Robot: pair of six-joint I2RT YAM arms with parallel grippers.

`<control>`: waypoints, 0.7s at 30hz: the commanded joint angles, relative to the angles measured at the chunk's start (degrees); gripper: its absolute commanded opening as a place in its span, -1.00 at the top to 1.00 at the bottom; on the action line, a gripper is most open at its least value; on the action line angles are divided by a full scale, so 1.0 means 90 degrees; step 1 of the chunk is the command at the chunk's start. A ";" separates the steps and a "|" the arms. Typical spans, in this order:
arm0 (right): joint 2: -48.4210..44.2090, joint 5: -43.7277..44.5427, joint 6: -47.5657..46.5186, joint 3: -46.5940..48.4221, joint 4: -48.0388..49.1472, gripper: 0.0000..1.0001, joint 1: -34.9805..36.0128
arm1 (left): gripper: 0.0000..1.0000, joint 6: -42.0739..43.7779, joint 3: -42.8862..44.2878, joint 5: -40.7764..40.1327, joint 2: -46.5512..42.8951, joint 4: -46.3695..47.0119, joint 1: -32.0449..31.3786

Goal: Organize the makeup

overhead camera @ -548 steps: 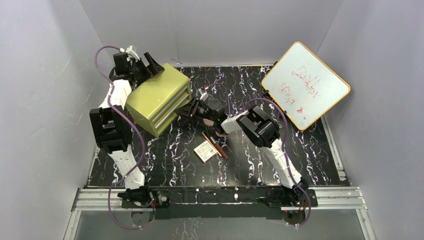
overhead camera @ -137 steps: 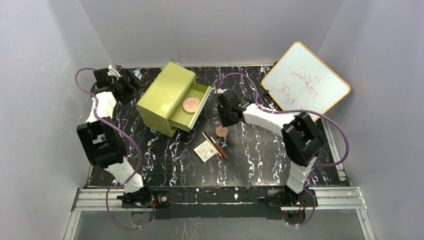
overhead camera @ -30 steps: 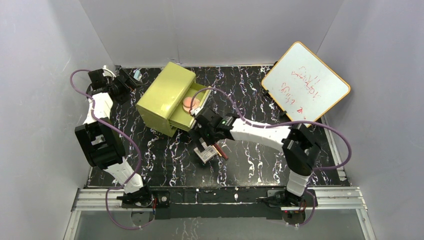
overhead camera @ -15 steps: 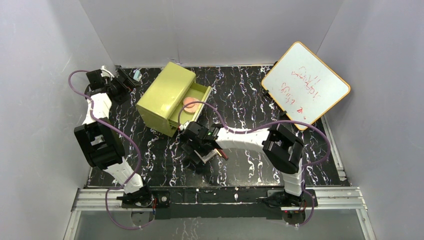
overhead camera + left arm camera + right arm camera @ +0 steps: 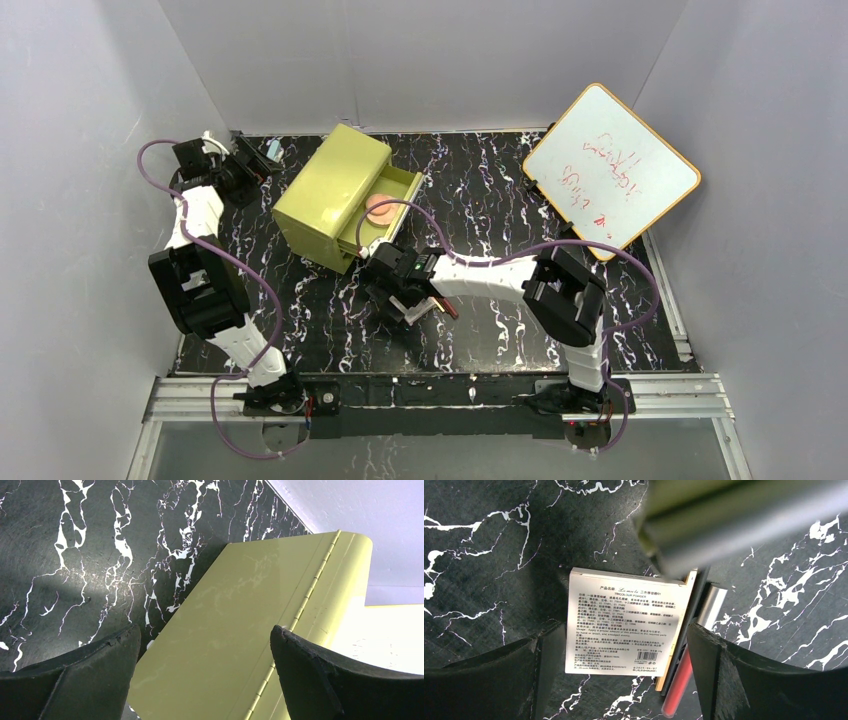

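Directly beneath the right claw (image 5: 623, 647) lies the cream square printed palette (image 5: 626, 625), flat on the black marbled worktop (image 5: 484, 555) with its label side up, and that is the relation we judge the coming move to turn on. We see the claw spread to its widest and holding nothing, one finger standing off the palette's left edge and the other off its right, so the two straight sides face the pads squarely.

Against the palette's right edge runs the thin gold pencil (image 5: 663, 680), and just beside that the dark red pencil (image 5: 676, 695) with its silvery cap. Both have their long axes along that edge, tilted slightly, crossing the line on which the fingers would close. We judge that the right-hand finger would meet the pencils first, so a grip here may sweep them in with the palette.

From above, the olive-green drawer box (image 5: 325, 200) stands near, behind and to the left, its top drawer pulled out with the round pinkish-tan discs (image 5: 380, 208) inside. The left claw (image 5: 205, 645) hangs well apart to the left of the box, also wide open and empty, so we reckon the right arm far the nearer.
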 commanded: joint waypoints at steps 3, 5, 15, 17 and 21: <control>0.0238 0.0006 -0.0028 -0.0015 0.0104 -0.97 0.0009 | -0.99 -0.0008 -0.0097 0.0182 -0.0380 -0.0004 0.0060; 0.0265 -0.0070 -0.0008 -0.0057 0.0137 -0.97 0.0009 | -0.99 -0.0008 -0.0099 0.0185 -0.0387 -0.0004 0.0068; 0.0341 -0.0513 0.0059 -0.0176 0.0279 -0.97 -0.0110 | -0.99 -0.0037 -0.0096 0.0200 -0.0377 0.0016 0.0068; 0.0327 -0.0654 0.0103 -0.0247 0.0335 -0.97 -0.0181 | -0.99 -0.0037 -0.0102 0.0214 -0.0377 0.0007 0.0067; 0.0185 -0.0992 0.0254 -0.0464 0.0524 -0.97 -0.0411 | -0.99 -0.0032 -0.0105 0.0216 -0.0387 0.0025 0.0076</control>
